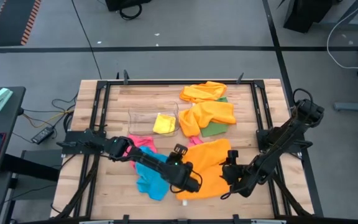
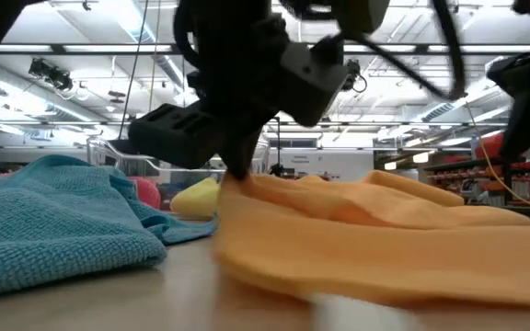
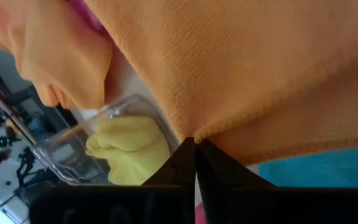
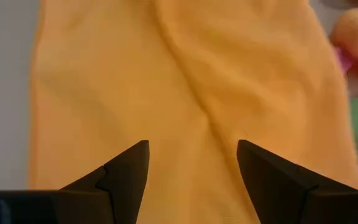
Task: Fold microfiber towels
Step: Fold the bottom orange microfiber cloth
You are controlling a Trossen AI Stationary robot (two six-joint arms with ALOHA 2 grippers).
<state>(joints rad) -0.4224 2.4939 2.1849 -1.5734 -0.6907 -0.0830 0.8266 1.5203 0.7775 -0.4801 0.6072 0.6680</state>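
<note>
Bare table (image 1: 114,109) lies open at 10 o'clock and along the far left edge; the clear bin (image 1: 143,121) sits up and left of the centre; heaped towels (image 1: 207,109) crowd 1 o'clock; the blue towel (image 1: 152,177) and orange towel (image 1: 211,168) cover 6 o'clock.

Bright overhead lighting; low view's foreground blurred.

from overhead we are looking straight down on the whole table (image 1: 117,186). at tabletop height we are facing level across it into the room. both wrist cameras are pressing close to the orange towel (image 1: 211,169), which every view shares.
</note>
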